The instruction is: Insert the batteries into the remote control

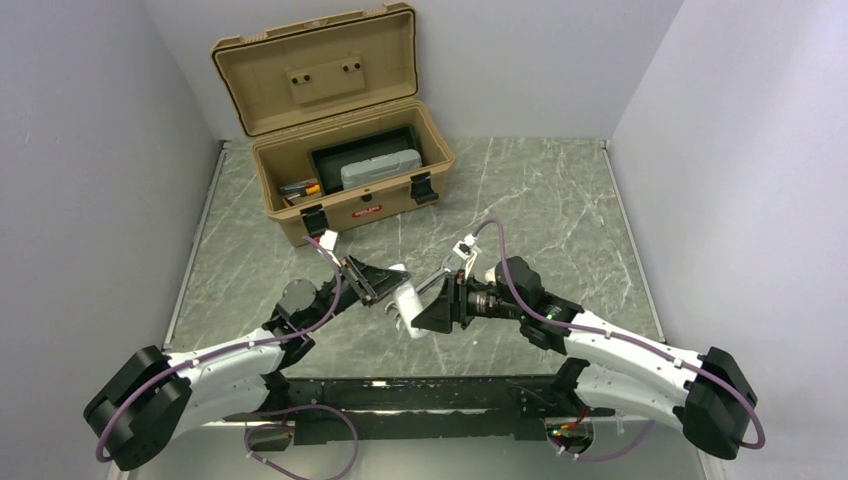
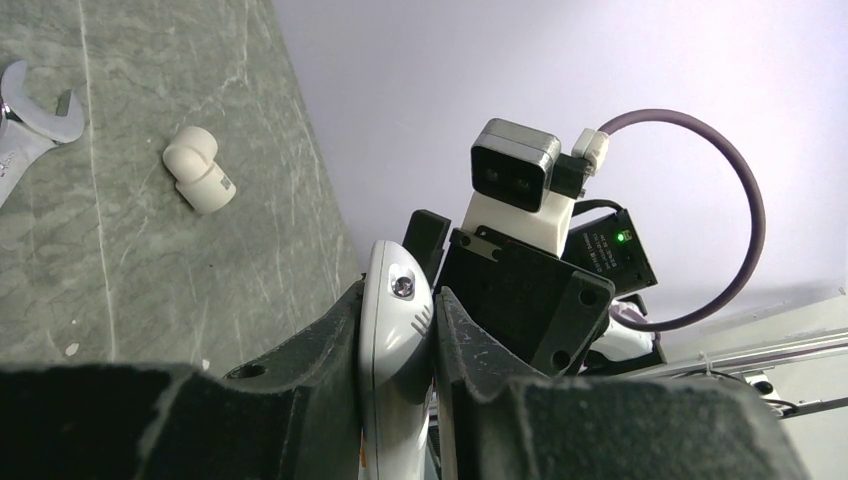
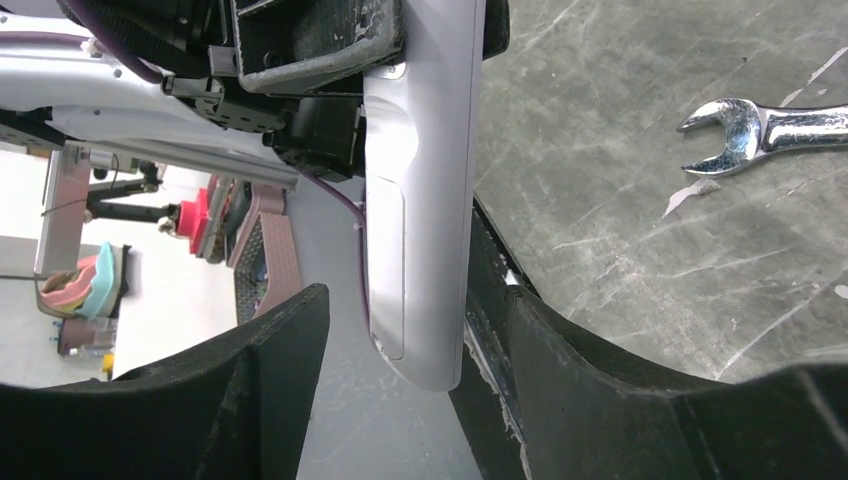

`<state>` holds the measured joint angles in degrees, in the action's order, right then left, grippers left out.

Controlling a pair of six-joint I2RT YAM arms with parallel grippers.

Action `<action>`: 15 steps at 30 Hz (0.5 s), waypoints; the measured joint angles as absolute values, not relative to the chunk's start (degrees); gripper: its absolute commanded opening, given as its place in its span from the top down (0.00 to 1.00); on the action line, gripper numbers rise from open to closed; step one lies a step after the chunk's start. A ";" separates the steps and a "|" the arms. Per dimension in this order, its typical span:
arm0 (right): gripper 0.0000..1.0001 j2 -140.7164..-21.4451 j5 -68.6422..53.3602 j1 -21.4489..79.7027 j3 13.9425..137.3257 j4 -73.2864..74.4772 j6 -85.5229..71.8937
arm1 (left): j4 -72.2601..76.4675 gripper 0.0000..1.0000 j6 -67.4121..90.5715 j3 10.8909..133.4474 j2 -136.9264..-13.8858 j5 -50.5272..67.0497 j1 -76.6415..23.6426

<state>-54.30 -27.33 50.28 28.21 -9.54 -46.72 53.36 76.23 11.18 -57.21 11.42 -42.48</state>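
My left gripper [image 1: 385,287] is shut on the remote control [image 1: 407,302], a slim white bar held above the table's near middle. In the left wrist view the remote [image 2: 395,320] stands clamped between both fingers, its rounded end with a small lens poking out. My right gripper [image 1: 420,312] faces it from the right, open. In the right wrist view the remote's [image 3: 420,190] other rounded end hangs between my spread fingers [image 3: 270,350], about midway, with a gap on each side. No batteries show clearly.
A silver open-ended wrench [image 1: 437,278] lies on the marble table under the grippers; it also shows in the right wrist view [image 3: 770,130]. A small white curved piece [image 2: 198,170] lies near it. An open tan toolbox [image 1: 270,170] holding a grey case [image 1: 380,168] stands at the back left.
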 measured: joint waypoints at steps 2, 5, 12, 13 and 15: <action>0.37 -53.65 -27.31 50.28 27.97 -9.58 -46.74 | 53.49 1.00 76.27 11.18 -57.21 11.42 -42.48; 0.40 -52.45 -27.31 50.17 26.98 -9.96 -46.98 | 53.67 1.00 76.31 11.18 -57.21 11.42 -42.48; 0.42 -52.01 -27.35 49.78 24.62 -11.75 -48.01 | 53.67 1.00 76.29 11.18 -57.21 11.77 -42.48; 0.42 -52.05 -27.38 49.74 24.56 -11.86 -48.10 | 53.67 1.00 76.29 11.18 -57.21 11.77 -42.48; 0.42 -52.07 -27.38 49.67 24.56 -12.53 -48.25 | 53.67 1.00 76.29 11.18 -57.21 11.77 -42.48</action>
<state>-52.07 -27.38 49.67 24.56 -12.53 -48.25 53.67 76.29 11.18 -57.21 11.77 -42.48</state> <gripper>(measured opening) 0.587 0.298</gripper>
